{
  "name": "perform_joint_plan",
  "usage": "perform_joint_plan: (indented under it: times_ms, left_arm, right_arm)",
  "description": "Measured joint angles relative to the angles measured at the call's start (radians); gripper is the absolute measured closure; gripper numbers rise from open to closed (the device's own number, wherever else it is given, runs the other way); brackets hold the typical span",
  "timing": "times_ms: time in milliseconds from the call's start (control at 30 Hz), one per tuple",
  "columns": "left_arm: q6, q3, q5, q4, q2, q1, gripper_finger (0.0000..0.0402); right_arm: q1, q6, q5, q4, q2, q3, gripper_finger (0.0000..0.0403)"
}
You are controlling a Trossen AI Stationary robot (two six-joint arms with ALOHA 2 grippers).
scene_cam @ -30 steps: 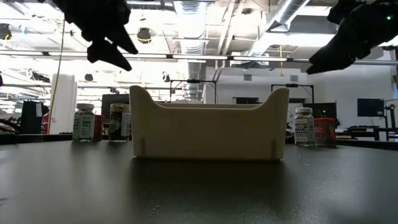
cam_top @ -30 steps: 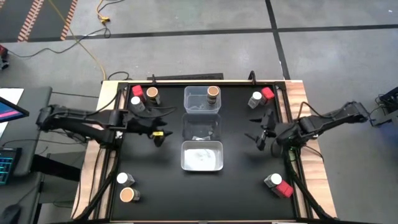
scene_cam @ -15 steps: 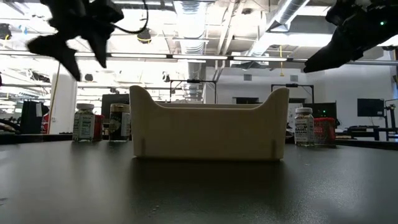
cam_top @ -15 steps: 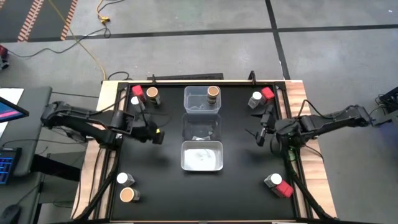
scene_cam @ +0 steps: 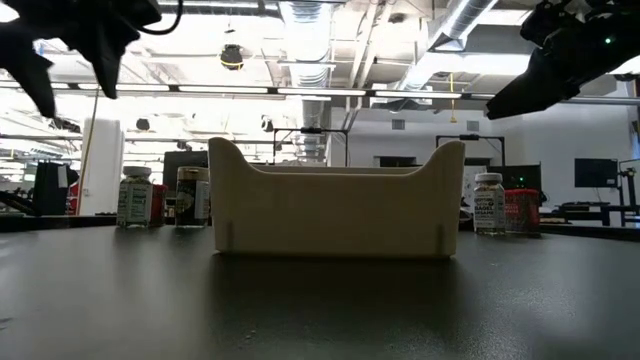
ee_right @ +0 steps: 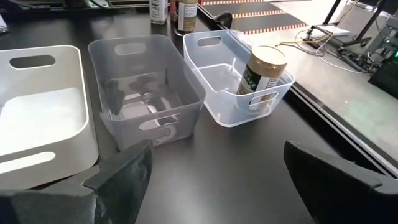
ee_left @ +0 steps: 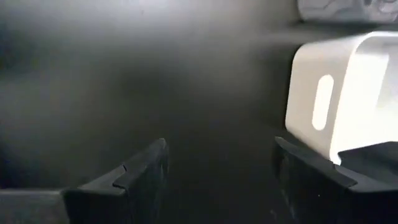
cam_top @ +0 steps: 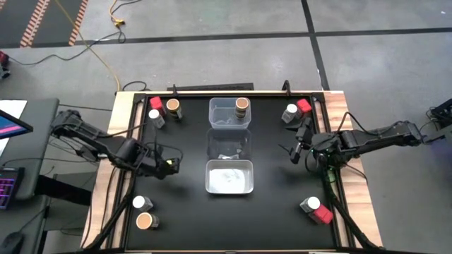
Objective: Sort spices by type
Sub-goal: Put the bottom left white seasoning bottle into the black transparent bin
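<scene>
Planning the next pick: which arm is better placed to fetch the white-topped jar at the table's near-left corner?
Left. The left tool, open and empty, is near that white-topped jar; the right tool is across the bins.

3 bins (cam_top: 229, 144) mid-table; flanks open

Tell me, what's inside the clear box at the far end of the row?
One jar with a tan top stands inside the far clear box. Nothing else shows through its walls.

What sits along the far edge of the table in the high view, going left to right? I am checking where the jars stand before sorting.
White-topped jar → red-topped jar → brown-topped jar → clear bin holding a brown-topped jar → white-topped jar → red-topped jar.
</scene>
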Motion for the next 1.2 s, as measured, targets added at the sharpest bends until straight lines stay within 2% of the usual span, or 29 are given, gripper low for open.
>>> perform_joint_plan:
  times_ms: [100, 300, 633, 833, 1200]
  left_arm:
    - [-0.007, 0.0, 0.002, 0.001, 0.0, -0.044, 0.0134]
    - [0.133, 0.0, 0.008, 0.024, 0.0, -0.128, 0.0134]
    - [0.213, 0.0, 0.03, -0.002, 0.0, -0.229, 0.0134]
    - [0.266, 0.0, 0.135, -0.042, 0.0, -0.283, 0.0134]
    - [0.248, 0.0, 0.16, -0.095, 0.0, -0.419, 0.0134]
  right_arm:
    - [0.0, 0.0, 0.0, -0.003, 0.0, 0.0, 0.0014]
    - [0.0, 0.002, 0.0, -0.007, 0.0, 0.0, 0.0014]
    - [0.0, 0.037, -0.001, -0.008, 0.0, 0.0, 0.0014]
    - [0.0, 0.037, -0.001, -0.008, 0.0, 0.0, 0.0014]
    - [0.0, 0.117, -0.002, -0.008, 0.0, 0.0, 0.0014]
